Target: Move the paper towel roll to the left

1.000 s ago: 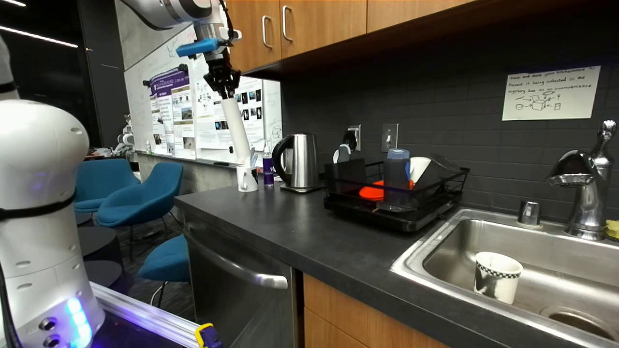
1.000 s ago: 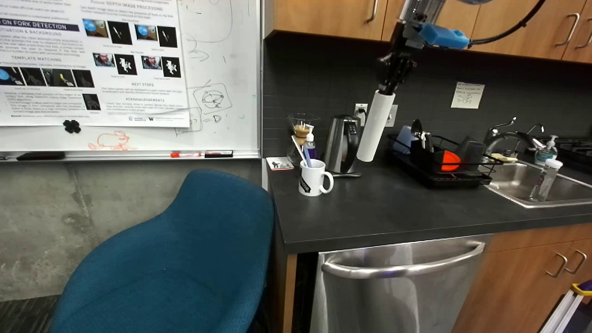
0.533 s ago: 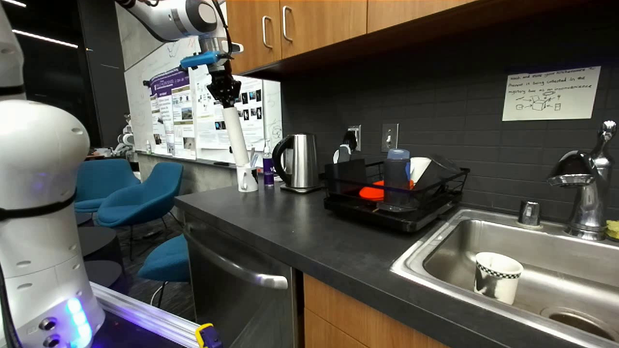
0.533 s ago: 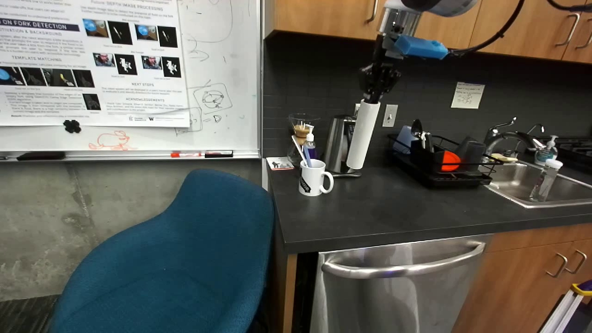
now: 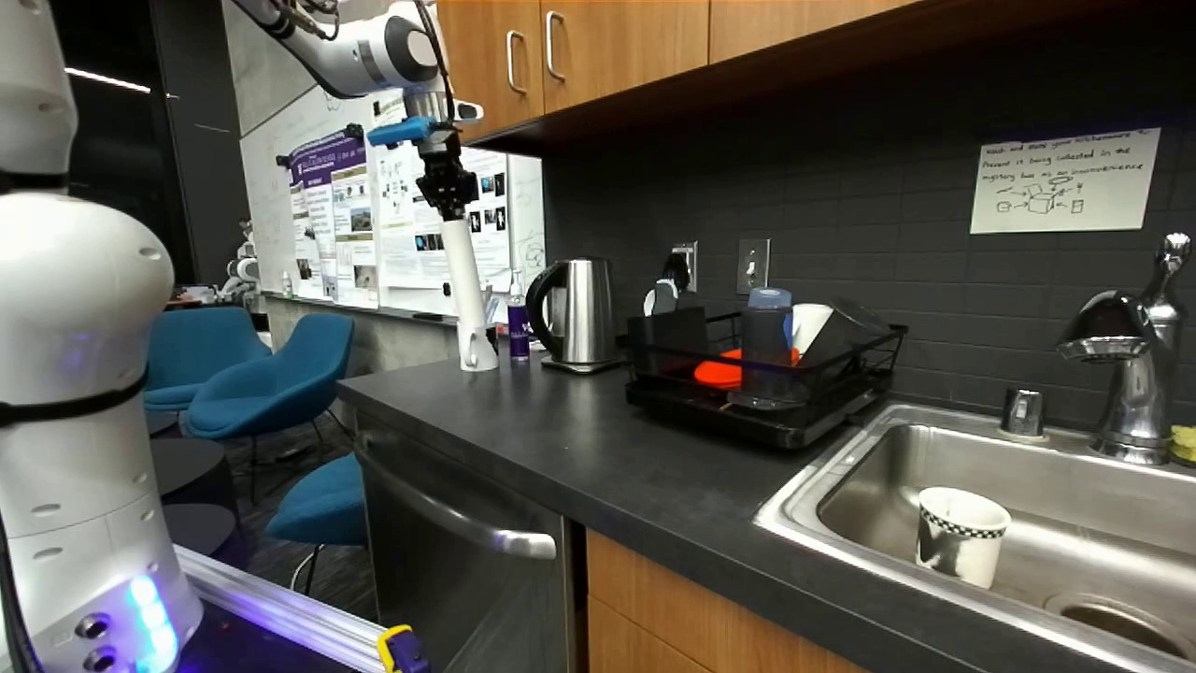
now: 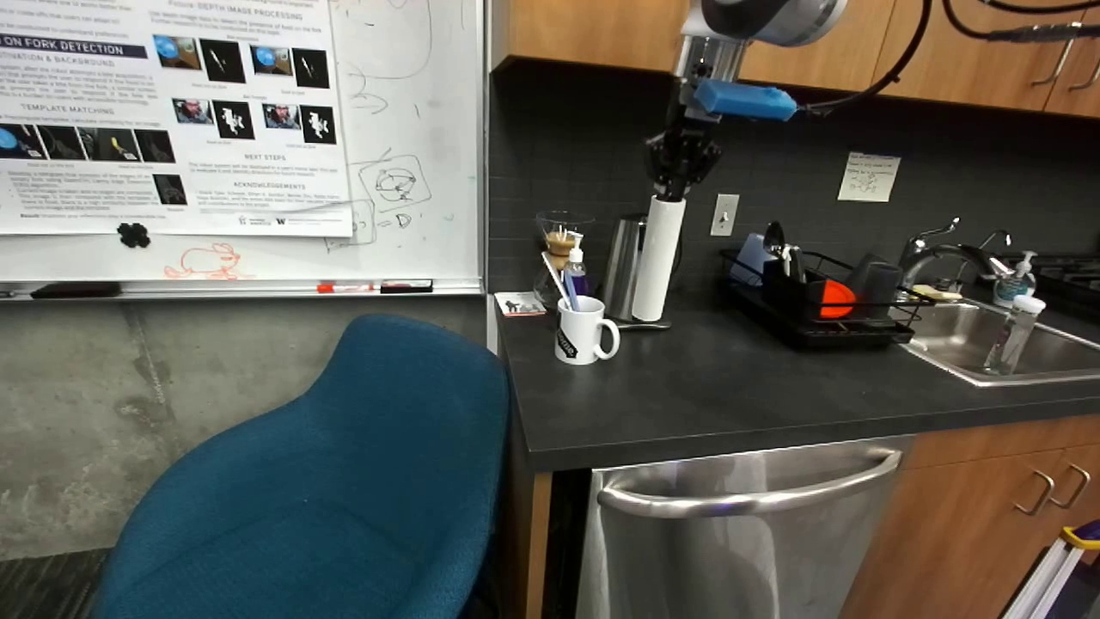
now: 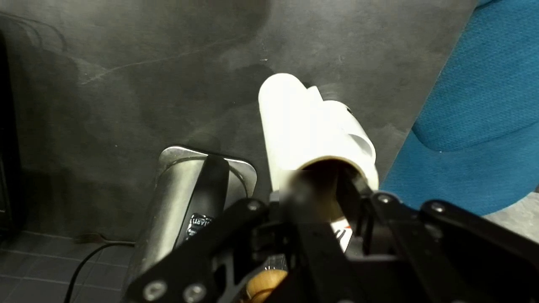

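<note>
The white paper towel roll (image 5: 461,271) hangs from my gripper (image 5: 453,213), tilted a little from upright. It also shows in an exterior view (image 6: 659,258), in front of the steel kettle (image 6: 620,271). In the wrist view, the roll (image 7: 290,122) points away from the fingers (image 7: 330,185). The fingers stand apart and reach into its hollow core; the left finger is blurred, so its exact contact is unclear. My gripper (image 6: 670,191) sits at the roll's top end. The lower end is close to the counter; whether it touches cannot be told.
A white mug (image 6: 580,331) with slim sticks stands beside the roll. A purple bottle (image 5: 519,327) stands near the kettle. A black dish rack (image 5: 766,383) and the sink (image 5: 897,421) lie farther along the counter (image 6: 687,404). A blue chair (image 6: 344,447) stands past the counter's end.
My gripper has lowered with the roll in both exterior views. In an exterior view they have also moved left, toward the mug. The roll has become more upright.
</note>
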### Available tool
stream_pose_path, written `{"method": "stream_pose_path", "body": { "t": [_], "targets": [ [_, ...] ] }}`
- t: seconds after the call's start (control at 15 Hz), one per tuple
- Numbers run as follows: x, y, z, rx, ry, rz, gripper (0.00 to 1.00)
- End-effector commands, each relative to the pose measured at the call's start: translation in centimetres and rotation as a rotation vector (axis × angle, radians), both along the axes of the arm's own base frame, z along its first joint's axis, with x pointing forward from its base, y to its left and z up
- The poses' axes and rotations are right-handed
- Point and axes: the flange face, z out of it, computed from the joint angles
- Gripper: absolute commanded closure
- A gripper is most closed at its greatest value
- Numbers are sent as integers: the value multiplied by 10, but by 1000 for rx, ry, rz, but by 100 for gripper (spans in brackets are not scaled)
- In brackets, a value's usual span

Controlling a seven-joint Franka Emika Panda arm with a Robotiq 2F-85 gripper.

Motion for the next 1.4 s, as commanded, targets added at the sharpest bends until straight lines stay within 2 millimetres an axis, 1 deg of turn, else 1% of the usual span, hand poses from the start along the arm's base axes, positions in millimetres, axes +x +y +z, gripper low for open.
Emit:
{"method": "stream_pose_path", "body": {
  "t": [0.0,0.33,0.6,0.8,0.93,1.33],
  "targets": [
    [19,6,-6,-8,40,-38,48],
    [39,9,-22,-1,81,-75,48],
    [53,4,-34,2,106,-110,48],
    [55,-5,-45,27,98,-125,48],
    [55,-8,-48,36,95,-136,48],
    [59,-15,-50,44,79,-165,48]
  ]
}}
